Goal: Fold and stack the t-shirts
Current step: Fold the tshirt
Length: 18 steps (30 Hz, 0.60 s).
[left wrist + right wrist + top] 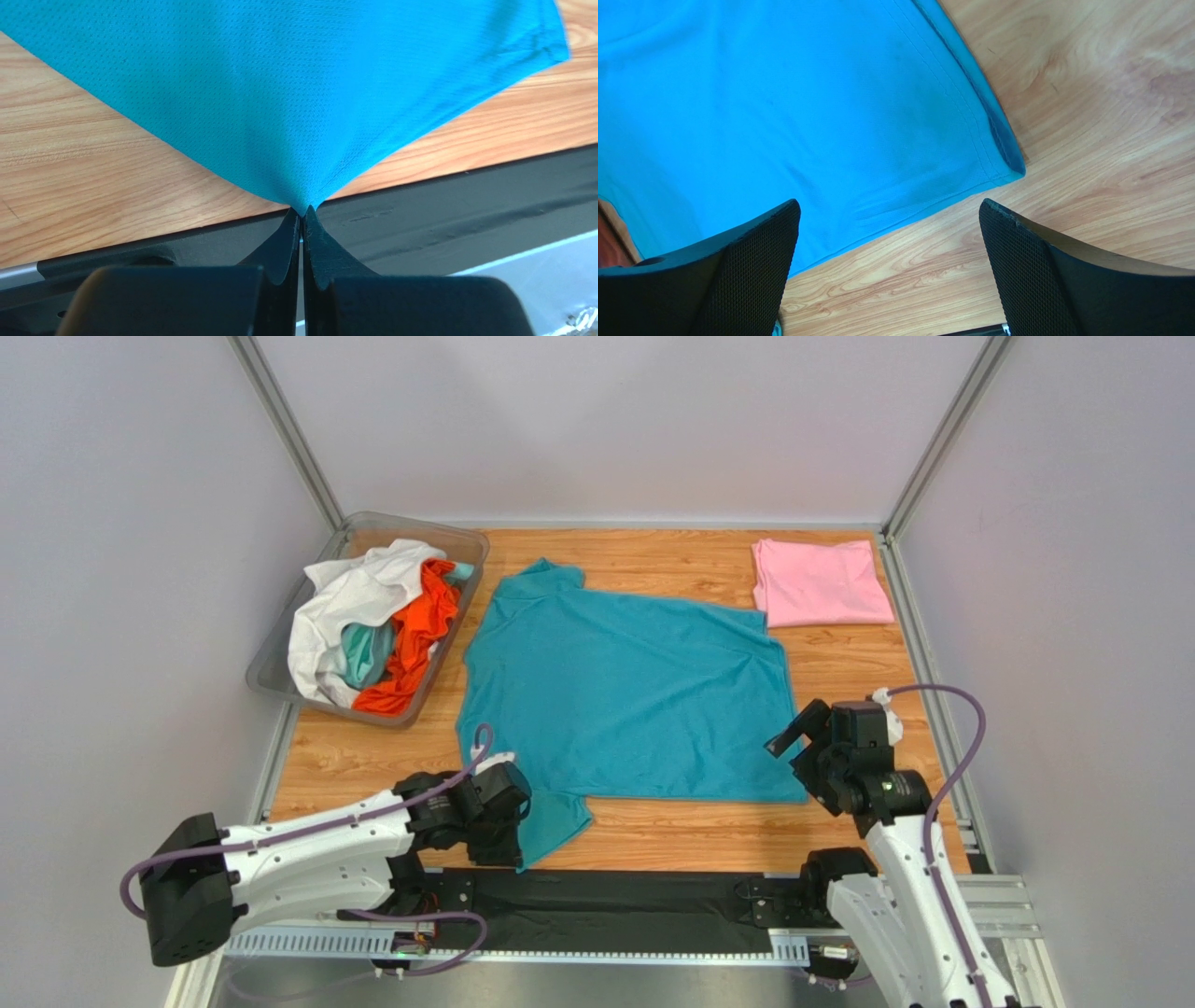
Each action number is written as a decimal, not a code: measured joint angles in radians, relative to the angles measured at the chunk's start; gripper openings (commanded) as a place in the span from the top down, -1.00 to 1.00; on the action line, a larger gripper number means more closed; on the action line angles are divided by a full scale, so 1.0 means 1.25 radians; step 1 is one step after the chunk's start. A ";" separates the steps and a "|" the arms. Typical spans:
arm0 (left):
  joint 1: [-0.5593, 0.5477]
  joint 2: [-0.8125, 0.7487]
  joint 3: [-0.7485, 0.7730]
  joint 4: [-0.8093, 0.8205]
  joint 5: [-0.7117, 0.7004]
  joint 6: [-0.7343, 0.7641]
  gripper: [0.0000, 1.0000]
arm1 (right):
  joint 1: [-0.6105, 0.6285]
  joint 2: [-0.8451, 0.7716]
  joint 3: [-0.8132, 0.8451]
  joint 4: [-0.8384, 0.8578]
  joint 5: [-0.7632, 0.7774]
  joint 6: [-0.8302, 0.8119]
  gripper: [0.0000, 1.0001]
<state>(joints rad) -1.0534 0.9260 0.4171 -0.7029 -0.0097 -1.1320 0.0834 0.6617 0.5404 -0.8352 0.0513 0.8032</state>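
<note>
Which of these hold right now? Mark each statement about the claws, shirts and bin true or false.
1. The left claw is shut on the teal shirt. True.
2. The right claw grips the teal shirt. False: it is open over the shirt's corner and holds nothing.
3. The pink shirt lies folded at the far right. True.
4. The bin is empty. False: it holds crumpled shirts, white, orange and aqua.

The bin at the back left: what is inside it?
A crumpled white shirt, an orange shirt and a light aqua shirt fill the bin. Anything beneath them is covered.
</note>
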 measured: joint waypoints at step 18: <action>0.000 -0.126 0.031 -0.071 -0.069 0.003 1.00 | 0.000 0.105 -0.137 0.083 -0.031 0.076 -0.20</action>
<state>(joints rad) -1.0534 0.7681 0.4561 -0.7921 -0.0963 -1.1286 0.0834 0.7929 0.3695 -0.7315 0.0124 0.8982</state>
